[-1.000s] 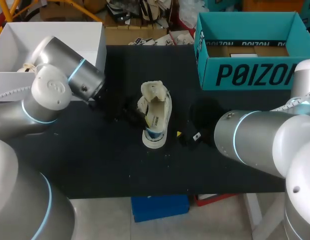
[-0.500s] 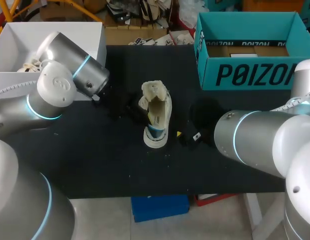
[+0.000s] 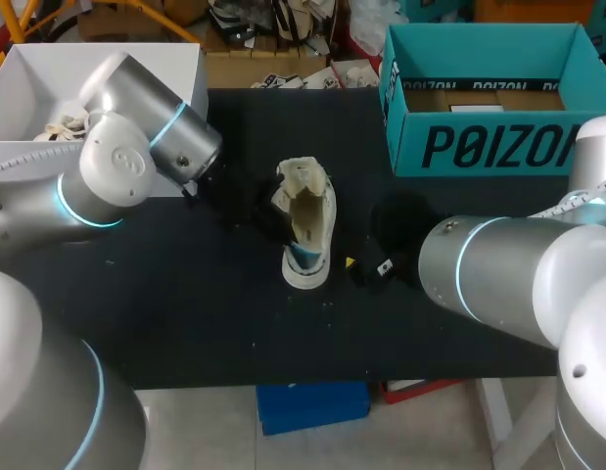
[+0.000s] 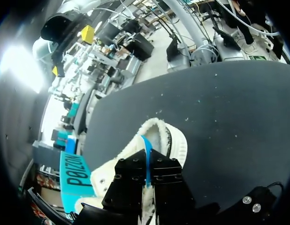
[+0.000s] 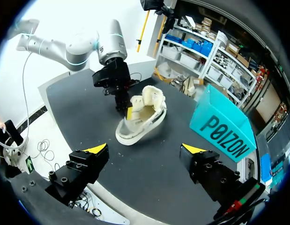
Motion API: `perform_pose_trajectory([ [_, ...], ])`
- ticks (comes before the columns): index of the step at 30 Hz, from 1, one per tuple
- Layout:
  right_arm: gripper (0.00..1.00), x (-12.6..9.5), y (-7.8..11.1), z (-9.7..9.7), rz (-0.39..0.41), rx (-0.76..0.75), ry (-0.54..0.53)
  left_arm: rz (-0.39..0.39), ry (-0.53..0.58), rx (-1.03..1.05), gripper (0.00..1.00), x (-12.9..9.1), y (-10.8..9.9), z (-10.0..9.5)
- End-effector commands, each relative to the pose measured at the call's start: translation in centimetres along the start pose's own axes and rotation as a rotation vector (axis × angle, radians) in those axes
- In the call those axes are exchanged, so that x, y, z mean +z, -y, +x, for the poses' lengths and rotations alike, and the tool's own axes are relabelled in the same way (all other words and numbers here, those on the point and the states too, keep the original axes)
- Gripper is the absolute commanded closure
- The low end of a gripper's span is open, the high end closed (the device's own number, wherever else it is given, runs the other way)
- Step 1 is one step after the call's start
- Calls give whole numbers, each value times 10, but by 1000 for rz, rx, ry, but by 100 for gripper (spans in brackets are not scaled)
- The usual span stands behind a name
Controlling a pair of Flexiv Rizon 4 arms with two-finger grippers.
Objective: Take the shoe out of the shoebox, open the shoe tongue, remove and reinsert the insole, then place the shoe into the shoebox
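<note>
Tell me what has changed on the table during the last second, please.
The left arm swung its wrist farther from the robot and toward the shoe. The shoe, its blue insole pinched by the left tool, shifted slightly toward the right arm's side. No grasp visibly changed. The open right tool and the teal shoebox stayed where they were.

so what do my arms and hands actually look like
The left arm and right arm are thick silver tubes with rounded joints and light-blue rings. The left hand and right hand are black and blocky with screw holes; the right one's tips are bright yellow.
</note>
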State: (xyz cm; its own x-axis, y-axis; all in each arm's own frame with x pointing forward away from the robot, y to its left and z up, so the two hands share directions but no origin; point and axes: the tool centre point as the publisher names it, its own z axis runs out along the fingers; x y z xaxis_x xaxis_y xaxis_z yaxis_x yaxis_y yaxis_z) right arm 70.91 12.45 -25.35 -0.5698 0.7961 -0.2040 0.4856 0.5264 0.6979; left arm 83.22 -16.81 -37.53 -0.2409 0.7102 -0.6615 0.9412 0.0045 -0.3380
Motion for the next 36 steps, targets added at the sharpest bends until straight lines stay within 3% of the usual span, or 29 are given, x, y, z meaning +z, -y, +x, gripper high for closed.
perform_pose_trajectory([
  [1, 0, -6, 6, 3, -15, 1, 4, -44, -34, -20, 100, -1, -1, 1],
  [14, 0, -6, 6, 3, -15, 1, 4, -107, -121, -4, 100, 13, -18, -18],
  [27, 0, -6, 6, 3, -15, 1, 4, -23, -233, -28, 100, 33, -10, 4],
  [28, 0, -6, 6, 3, -15, 1, 4, -8, -231, -32, 90, 33, -9, 5],
  [29, 0, -6, 6, 3, -15, 1, 4, 4, -227, -37, 69, 32, -7, 5],
  [32, 0, -6, 6, 3, -15, 1, 4, 32, -225, -40, 61, 24, -2, 5],
  [36, 0, -6, 6, 3, -15, 1, 4, 57, -223, -39, 40, 6, 6, 0],
])
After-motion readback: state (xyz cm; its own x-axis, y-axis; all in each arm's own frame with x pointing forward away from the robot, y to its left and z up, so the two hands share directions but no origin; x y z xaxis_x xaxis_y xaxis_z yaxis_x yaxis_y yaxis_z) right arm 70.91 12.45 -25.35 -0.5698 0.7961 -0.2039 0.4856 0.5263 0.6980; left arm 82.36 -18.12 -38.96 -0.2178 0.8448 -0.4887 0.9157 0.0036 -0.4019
